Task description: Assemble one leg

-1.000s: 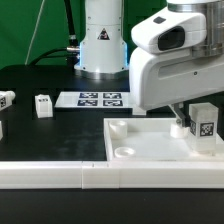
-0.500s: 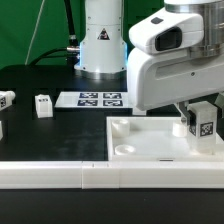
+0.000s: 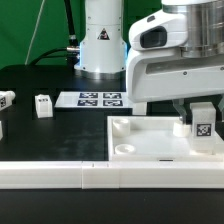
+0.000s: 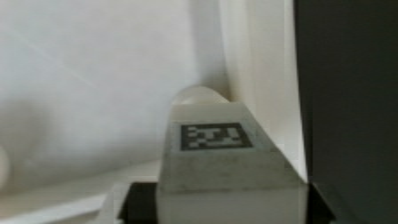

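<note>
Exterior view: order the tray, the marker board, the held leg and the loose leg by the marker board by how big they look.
1. tray
2. marker board
3. held leg and loose leg: the held one looks bigger, but it sits nearer the camera, so I leave them unranked.

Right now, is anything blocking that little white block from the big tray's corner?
Nothing visible does. The leg stands in the jaws right at the tray's corner on the exterior view's right; the spare block lies apart, off the tray.
</note>
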